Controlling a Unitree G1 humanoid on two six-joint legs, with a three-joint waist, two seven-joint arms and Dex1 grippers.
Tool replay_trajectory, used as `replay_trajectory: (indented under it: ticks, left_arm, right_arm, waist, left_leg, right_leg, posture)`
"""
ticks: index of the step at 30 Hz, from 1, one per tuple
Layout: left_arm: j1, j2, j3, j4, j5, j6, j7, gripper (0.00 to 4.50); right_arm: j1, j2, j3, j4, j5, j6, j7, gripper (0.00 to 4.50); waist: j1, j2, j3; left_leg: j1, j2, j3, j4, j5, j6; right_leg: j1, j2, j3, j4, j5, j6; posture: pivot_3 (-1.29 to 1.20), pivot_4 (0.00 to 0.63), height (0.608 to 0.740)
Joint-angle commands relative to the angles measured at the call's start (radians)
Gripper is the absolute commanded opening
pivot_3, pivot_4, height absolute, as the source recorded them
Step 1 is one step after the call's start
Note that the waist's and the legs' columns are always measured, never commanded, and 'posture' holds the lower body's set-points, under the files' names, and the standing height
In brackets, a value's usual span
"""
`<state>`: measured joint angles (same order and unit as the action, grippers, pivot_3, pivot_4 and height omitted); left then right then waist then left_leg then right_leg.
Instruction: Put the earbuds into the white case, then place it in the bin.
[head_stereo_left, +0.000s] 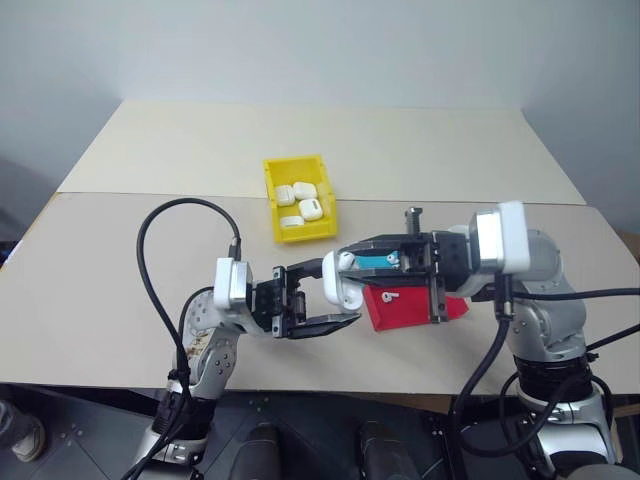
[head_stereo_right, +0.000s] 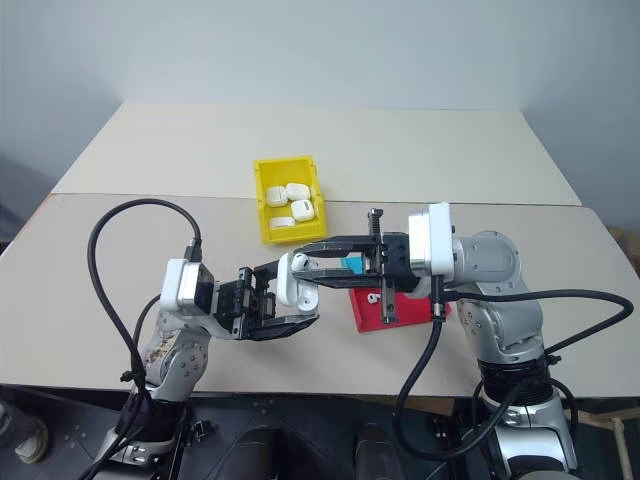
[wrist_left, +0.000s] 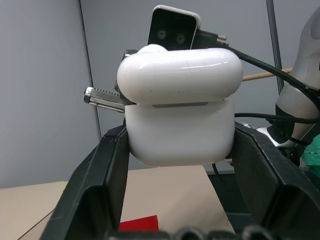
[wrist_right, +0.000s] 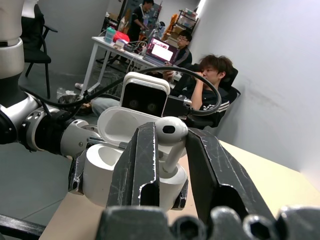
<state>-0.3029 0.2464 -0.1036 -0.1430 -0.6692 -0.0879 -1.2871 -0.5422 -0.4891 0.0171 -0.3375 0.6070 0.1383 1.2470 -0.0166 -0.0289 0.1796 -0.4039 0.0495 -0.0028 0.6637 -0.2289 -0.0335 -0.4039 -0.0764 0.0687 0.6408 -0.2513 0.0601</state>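
Right wrist view: the right end effector (wrist_right: 169, 150) is seen clamped on one of the earbuds (wrist_right: 170, 136), its rounded head up between the two black fingers and its stem pointing down into one of the open wells of the white case (wrist_right: 130, 172). That case is gripped at its lower body by the left end effector (wrist_left: 177, 165), which is closed on it; the hinged lid is seen standing open. Both are held in the air above the near half of the table (head_stereo_left: 120, 260), just in front of a red tray (head_stereo_left: 405, 305) on which a second earbud (head_stereo_left: 388, 296) lies.

The step in hand is judged to be the seating of the first earbud. For the next move, the fingers must be opened to release the earbud, its stem already in a well; a slight tilt could leave it jammed on the rim.

The case is glossy, white and rounded. The bin (head_stereo_left: 275, 200), bright yellow, stands farther back on the table, well apart from both end effectors, and several similar white cases (head_stereo_left: 300, 200) already lie inside it.
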Motion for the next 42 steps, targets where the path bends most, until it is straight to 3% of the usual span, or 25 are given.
replay_trajectory:
  ticks: [1, 7, 14, 18, 20, 23, 25, 32, 37, 42]
  left_arm:
    - [-0.006, -0.006, 0.003, -0.028, -0.007, -0.014, -0.006, 2.76]
    - [-0.005, -0.004, 0.000, -0.025, 0.007, -0.012, 0.000, 2.76]
    - [0.002, -0.006, 0.006, -0.018, 0.019, -0.021, 0.003, 2.76]
    - [0.041, 0.044, 0.040, -0.001, 0.040, -0.058, -0.034, 2.76]
    - [0.075, 0.082, 0.056, 0.015, 0.056, -0.101, -0.076, 2.76]
    - [0.140, 0.126, 0.071, 0.030, 0.066, -0.158, -0.131, 2.76]
    - [0.187, 0.142, 0.074, 0.009, 0.064, -0.161, -0.129, 2.76]
    - [0.231, 0.097, 0.054, -0.033, 0.102, -0.191, -0.040, 2.76]
    - [0.245, 0.085, 0.038, -0.042, 0.124, -0.210, -0.011, 2.76]
    - [0.249, 0.094, 0.029, -0.044, 0.142, -0.217, 0.011, 2.76]
  right_arm:
    - [-0.005, -0.012, -0.001, -0.006, -0.009, -0.040, 0.014, 0.64]
    - [-0.004, -0.019, 0.001, 0.001, -0.025, -0.071, 0.010, 2.55]
    - [-0.004, -0.044, -0.015, 0.002, 0.001, -0.065, 0.029, 2.55]
    - [-0.073, -0.154, -0.085, 0.041, 0.073, 0.062, 0.027, 2.55]
    - [-0.152, -0.252, -0.060, 0.113, 0.007, 0.139, 0.029, 2.55]
    - [-0.313, -0.381, 0.099, 0.274, -0.203, 0.189, 0.091, 2.55]
    - [-0.437, -0.407, 0.221, 0.415, -0.329, 0.182, 0.182, 2.55]
    - [-0.711, -0.288, 0.510, 0.851, -0.690, -0.067, 0.309, 2.55]
    - [-0.772, -0.208, 0.590, 1.044, -0.830, -0.255, 0.308, 2.55]
    - [-0.817, -0.120, 0.605, 1.184, -0.908, -0.236, 0.297, 2.55]
  waist:
    - [0.000, 0.000, 0.000]
    - [0.000, 0.000, 0.000]
    - [0.001, 0.000, 0.000]
    - [-0.001, 0.000, 0.000]
    - [-0.006, 0.001, 0.000]
    - [-0.009, 0.001, 0.001]
    - [-0.017, 0.001, 0.000]
    - [-0.023, 0.001, 0.001]
    - [-0.021, 0.002, 0.001]
    - [-0.024, 0.002, 0.001]
  left_leg:
    - [0.000, 0.000, 0.000, 0.000, 0.000, 0.000]
    - [0.000, 0.000, 0.000, 0.000, 0.000, 0.000]
    - [0.000, 0.000, 0.000, 0.000, 0.000, 0.000]
    - [0.000, 0.000, 0.000, 0.000, 0.000, 0.000]
    - [0.000, 0.000, 0.001, 0.000, 0.000, 0.000]
    - [0.002, 0.000, 0.001, -0.001, 0.000, 0.000]
    - [0.002, 0.001, 0.002, -0.001, 0.000, 0.000]
    - [-0.001, 0.001, 0.002, -0.002, 0.000, 0.000]
    - [-0.002, 0.001, 0.002, -0.002, 0.000, 0.000]
    - [-0.001, 0.001, 0.002, -0.002, 0.000, 0.000]
  right_leg:
    - [0.000, 0.000, 0.000, 0.000, 0.000, 0.000]
    - [0.000, 0.000, 0.000, 0.000, 0.000, 0.000]
    - [0.000, 0.000, 0.000, 0.000, 0.000, 0.000]
    - [0.000, 0.000, 0.000, 0.000, 0.000, 0.000]
    - [0.000, 0.000, 0.001, 0.000, 0.000, 0.000]
    - [0.000, 0.000, 0.000, 0.000, -0.001, -0.001]
    - [0.000, 0.000, 0.001, 0.000, -0.001, -0.002]
    - [-0.003, 0.000, 0.000, 0.000, -0.001, -0.001]
    - [-0.004, -0.001, 0.000, 0.000, -0.001, -0.001]
    - [-0.004, 0.000, 0.000, 0.001, -0.001, -0.002]
  posture:
    - [0.00, 0.150, 0.740]
    - [0.00, 0.150, 0.740]
    - [0.00, 0.150, 0.740]
    - [0.00, 0.150, 0.740]
    - [0.00, 0.150, 0.740]
    - [0.00, 0.150, 0.740]
    - [0.00, 0.150, 0.740]
    - [0.00, 0.150, 0.740]
    - [0.00, 0.150, 0.740]
    - [0.00, 0.150, 0.740]
